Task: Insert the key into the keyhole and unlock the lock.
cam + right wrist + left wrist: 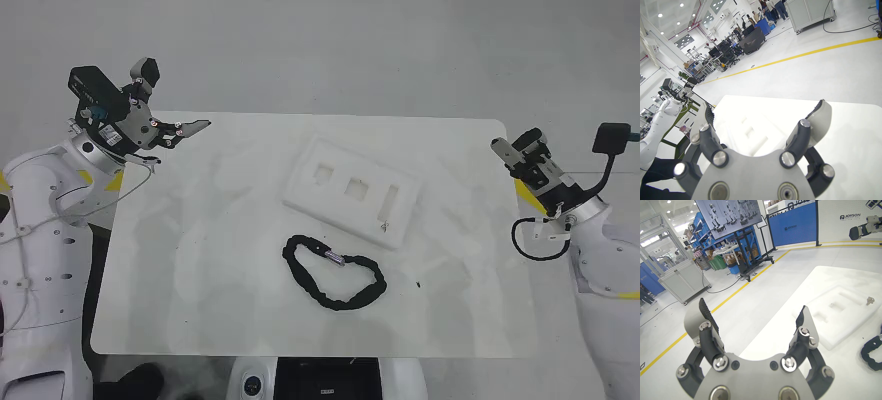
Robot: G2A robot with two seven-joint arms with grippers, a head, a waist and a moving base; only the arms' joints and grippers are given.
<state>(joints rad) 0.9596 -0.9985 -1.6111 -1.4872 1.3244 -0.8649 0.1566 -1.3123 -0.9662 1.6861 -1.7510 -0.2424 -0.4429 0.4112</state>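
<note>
A black fabric-covered chain lock (335,272) lies looped on the white table (200,280), its metal lock body (333,259) on the far side of the loop. Just beyond it sits a white foam tray (340,160) with a small metal key (385,226) resting near its right end; the key (869,300) lies on the tray (836,325) beside a recess. My left gripper (175,98) hangs open over the table's far left corner, empty (753,311). My right gripper (515,142) is open and empty at the far right edge (763,108). Part of the lock (871,353) is visible.
The tray (761,140) has three rectangular recesses. Bare table surface lies left and right of the lock. Beyond the table's edges there is open floor with a yellow line (730,294). The other arm's gripper (863,232) appears far off.
</note>
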